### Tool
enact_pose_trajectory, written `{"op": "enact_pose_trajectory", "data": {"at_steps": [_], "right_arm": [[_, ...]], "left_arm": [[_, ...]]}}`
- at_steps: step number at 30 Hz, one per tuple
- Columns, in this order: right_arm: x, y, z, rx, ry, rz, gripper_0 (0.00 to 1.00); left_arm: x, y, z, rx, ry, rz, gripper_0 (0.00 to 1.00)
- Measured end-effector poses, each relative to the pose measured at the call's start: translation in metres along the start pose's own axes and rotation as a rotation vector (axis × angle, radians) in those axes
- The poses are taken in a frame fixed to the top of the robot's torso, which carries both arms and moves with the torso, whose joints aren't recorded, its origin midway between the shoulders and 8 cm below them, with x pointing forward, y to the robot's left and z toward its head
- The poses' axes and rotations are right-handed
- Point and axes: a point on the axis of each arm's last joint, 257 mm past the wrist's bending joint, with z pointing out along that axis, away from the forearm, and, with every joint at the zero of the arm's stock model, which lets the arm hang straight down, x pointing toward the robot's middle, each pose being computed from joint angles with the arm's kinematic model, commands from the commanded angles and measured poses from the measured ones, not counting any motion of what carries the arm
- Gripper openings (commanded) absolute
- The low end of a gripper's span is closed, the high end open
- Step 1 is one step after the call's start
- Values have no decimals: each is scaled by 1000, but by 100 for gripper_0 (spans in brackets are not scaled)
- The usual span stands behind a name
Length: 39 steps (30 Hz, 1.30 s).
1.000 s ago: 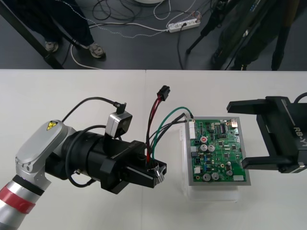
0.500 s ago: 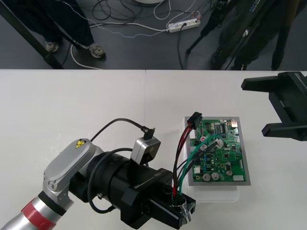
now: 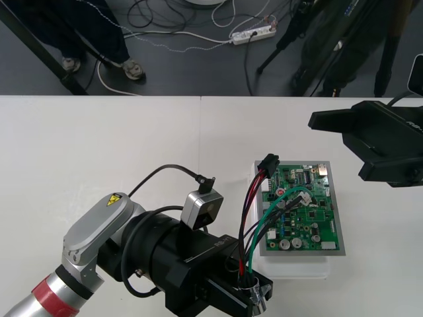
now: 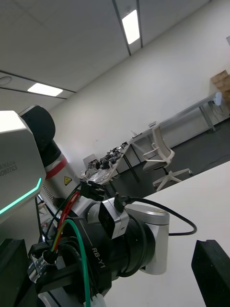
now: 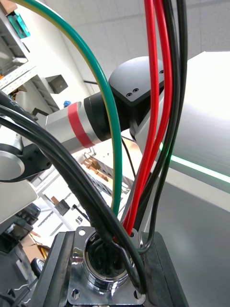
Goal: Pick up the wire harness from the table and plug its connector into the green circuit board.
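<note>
Here the left claw squeezes tight on the round metal socket of the wire harness, by the near edge of the tabletop. The wires arch up to the small black plug at the far left corner of the green circuit board. I cannot tell if it is pushed in. The right claw hangs by the board's far right, fingers spread far apart, holding nothing.

A green circuit board, dotted with silver parts, is seen right of centre on a white base. The wire harness is made up of red, black and green wires, a black plug and a silvery metal socket. The left gripper is black (its arm silver, ringed red, labelled yellow).
</note>
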Motion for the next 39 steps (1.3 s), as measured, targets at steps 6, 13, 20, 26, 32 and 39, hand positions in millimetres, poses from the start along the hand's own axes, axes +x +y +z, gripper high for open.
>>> {"op": "enact_pose_trajectory", "data": {"at_steps": [6, 13, 20, 26, 32, 39], "right_arm": [[-1, -1, 8, -29, 9, 4, 100], [-2, -8, 19, -72, -2, 37, 100], [-10, -11, 37, -120, -56, 30, 100], [-6, -8, 54, -173, -62, 46, 100], [5, -4, 66, -209, -40, 78, 100], [7, -4, 67, -214, -36, 81, 100]], "left_arm": [[-1, -1, 0, 3, -4, 0, 0], [-1, -1, 0, 3, -5, 0, 0], [-1, -1, 0, 3, -5, 0, 0], [-1, -1, 0, 3, -5, 0, 0], [-1, -1, 0, 3, -5, 0, 0], [-1, -1, 0, 3, -5, 0, 0]]}}
